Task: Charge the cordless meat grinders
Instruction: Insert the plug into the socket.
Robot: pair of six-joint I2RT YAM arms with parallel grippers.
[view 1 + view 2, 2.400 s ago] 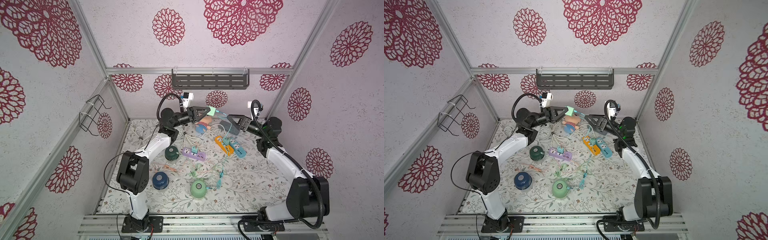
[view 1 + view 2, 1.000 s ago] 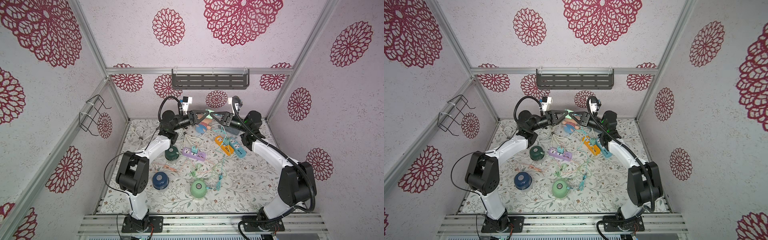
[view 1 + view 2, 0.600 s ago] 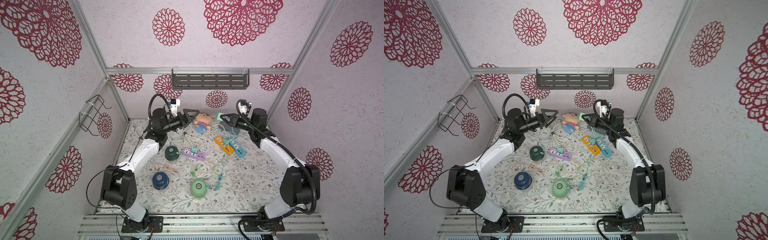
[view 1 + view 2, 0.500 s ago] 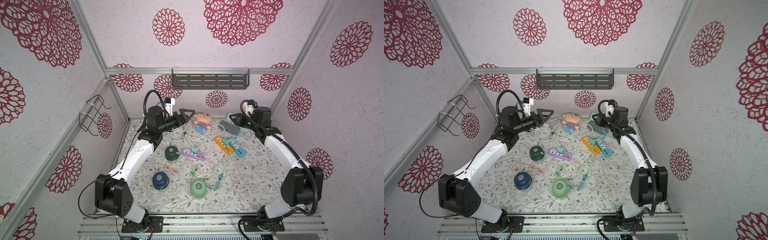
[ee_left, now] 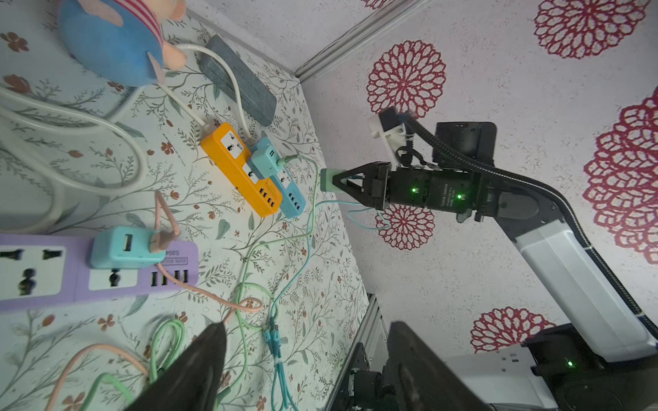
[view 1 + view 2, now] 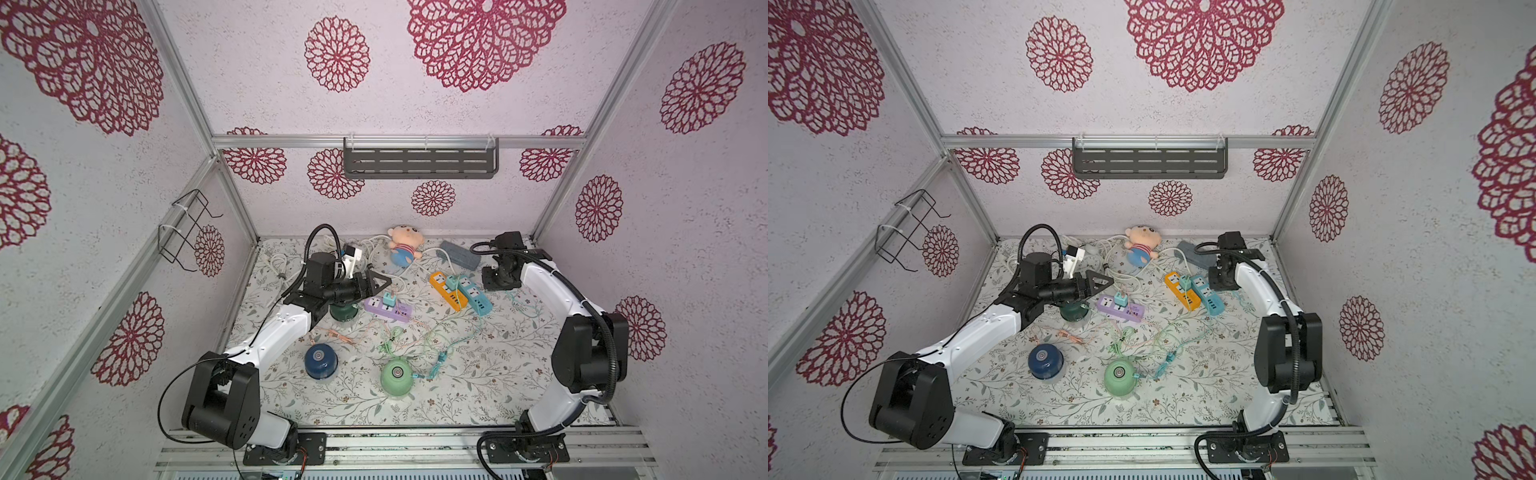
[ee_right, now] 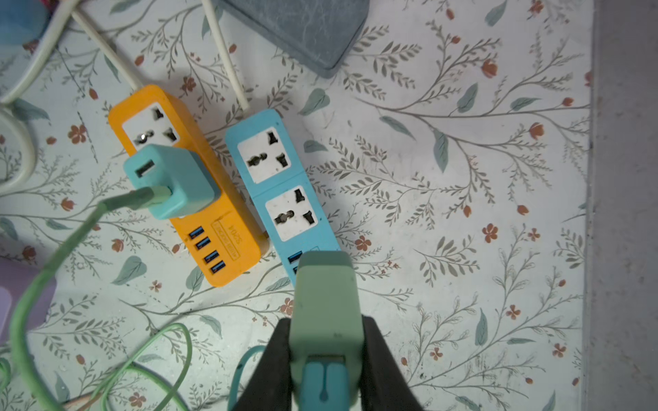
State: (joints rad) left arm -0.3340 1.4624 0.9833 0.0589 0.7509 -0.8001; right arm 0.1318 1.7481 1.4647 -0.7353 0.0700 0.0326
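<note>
Three cordless meat grinders stand on the floral mat: dark green [image 6: 344,318], navy blue [image 6: 319,360] and light green [image 6: 396,376]. My left gripper [image 6: 380,281] hovers open and empty just above the dark green one, partly hiding it. Its fingers [image 5: 199,366] are spread wide. My right gripper [image 7: 325,338] is shut on a pale green charger plug [image 7: 325,295] with a teal cable, held over the USB end of the blue power strip [image 7: 281,185]. In the left wrist view this right gripper [image 5: 334,181] points down at the strips.
An orange strip [image 6: 448,291] and a purple strip [image 6: 388,309] each carry a teal adapter. Pink, green and teal cables [image 6: 440,361] tangle mid-mat. At the back lie a plush doll [image 6: 405,247], a grey block [image 6: 460,254] and white cords. A shelf [image 6: 419,164] hangs on the back wall.
The grippers met at the back centre around the pale green plug. The left one let go, pulled back and dropped over the dark green grinder. The right one carried the plug down over the strips.
</note>
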